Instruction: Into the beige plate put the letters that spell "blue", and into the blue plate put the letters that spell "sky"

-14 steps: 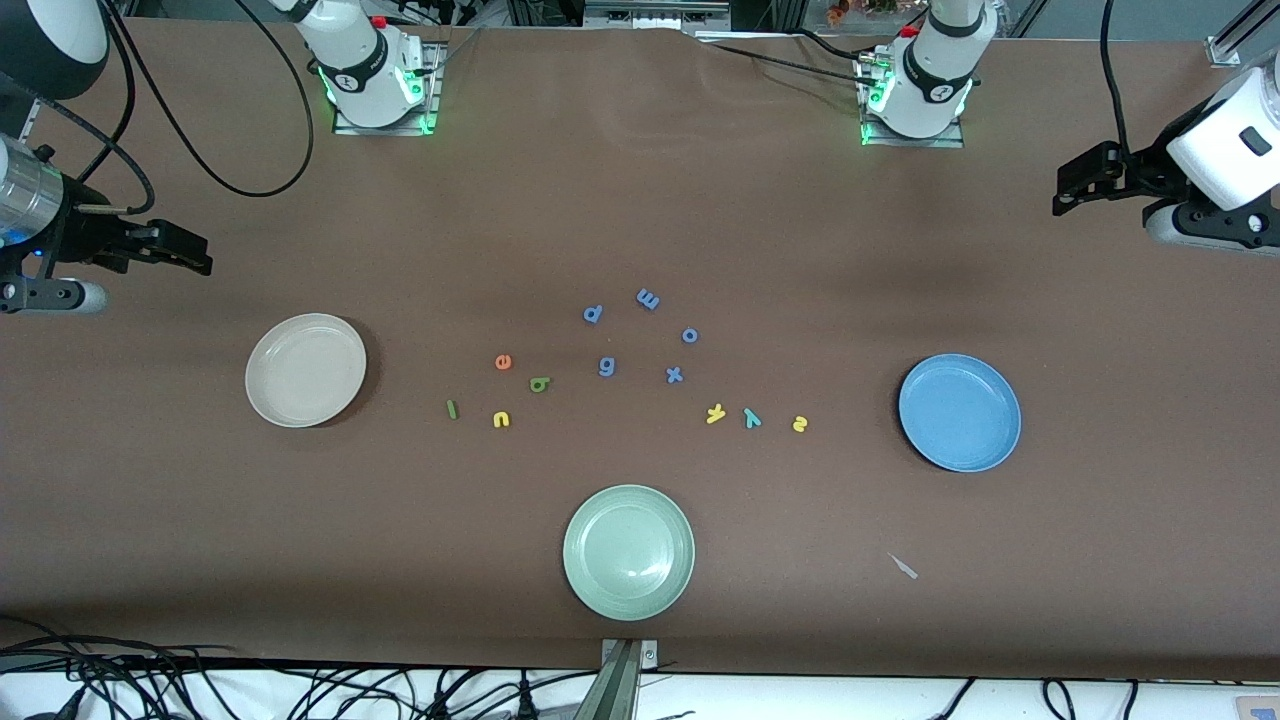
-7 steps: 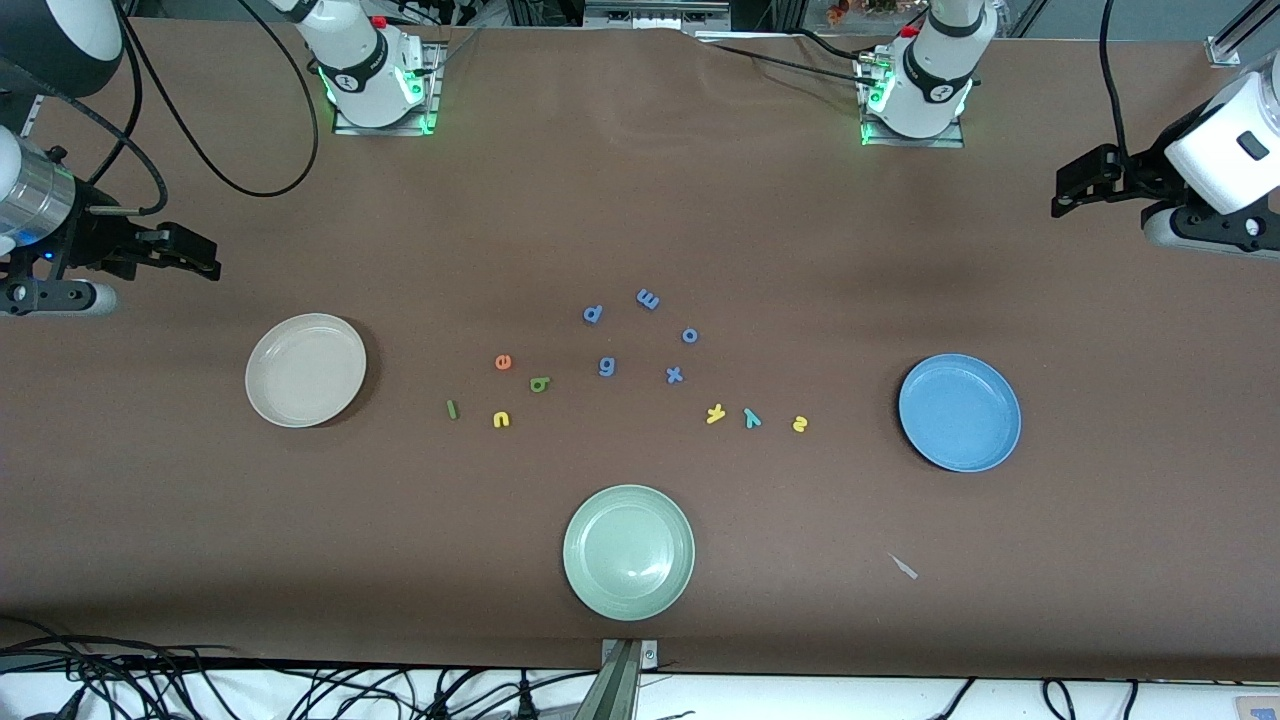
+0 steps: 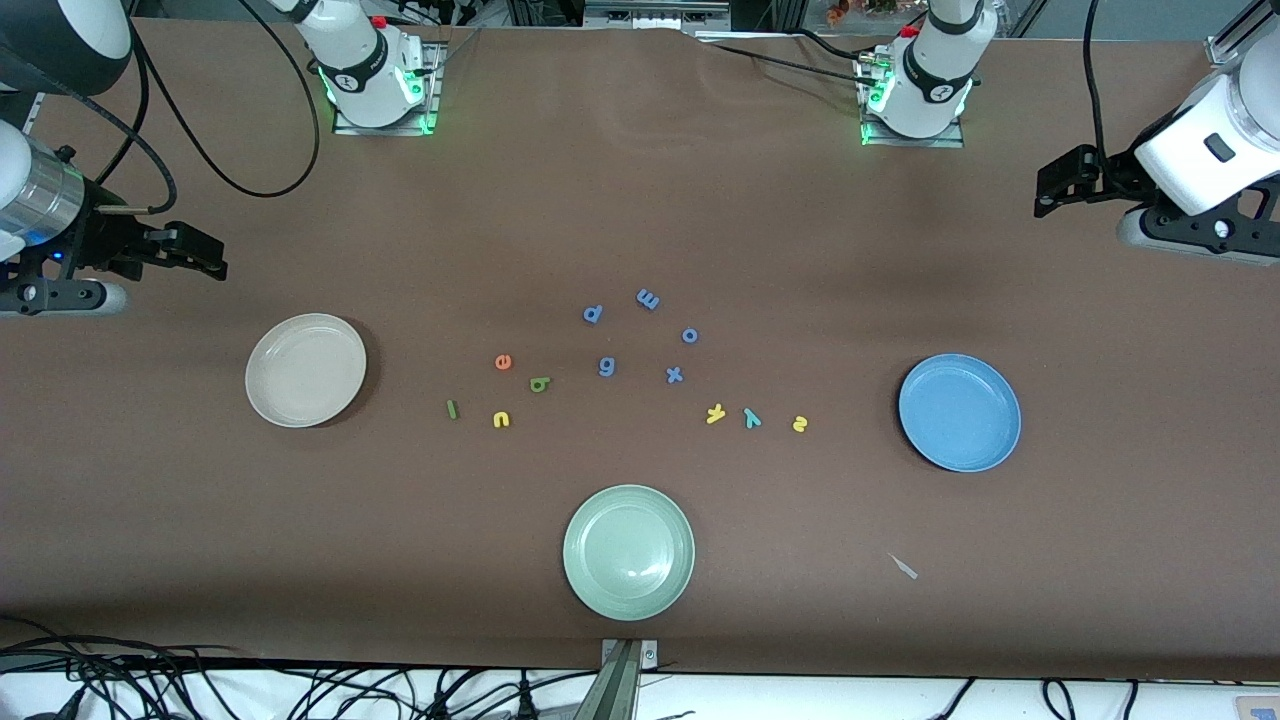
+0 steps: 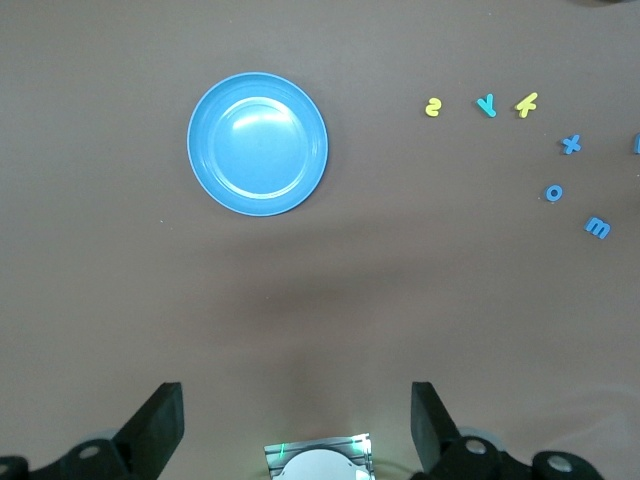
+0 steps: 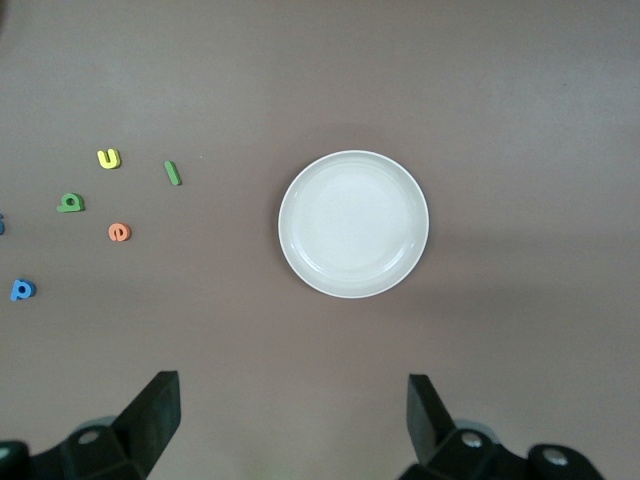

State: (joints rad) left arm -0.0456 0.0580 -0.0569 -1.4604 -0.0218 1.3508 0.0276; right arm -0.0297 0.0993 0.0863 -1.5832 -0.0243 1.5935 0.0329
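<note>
My left claw (image 3: 1048, 185) spread wide, empty, over bare tabletop (image 3: 640, 200) near blue plate (image 3: 959, 412). Right claw (image 3: 205, 257) likewise by beige plate (image 3: 305, 370). Both plates empty — b (image 3: 540, 384), l (image 3: 452, 409), u (image 3: 501, 420), e (image 3: 503, 362) lie toward beige plate; s (image 3: 799, 424), k (image 3: 716, 413), y (image 3: 752, 419) toward blue one, each cluster nearest its target.

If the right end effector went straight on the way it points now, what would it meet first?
Judging by its wrist view, the right end effector, fingers open, points down at the bare table, so it would likely meet that first. The beige plate lies just ahead of that spot, though depth is hard to judge.
</note>
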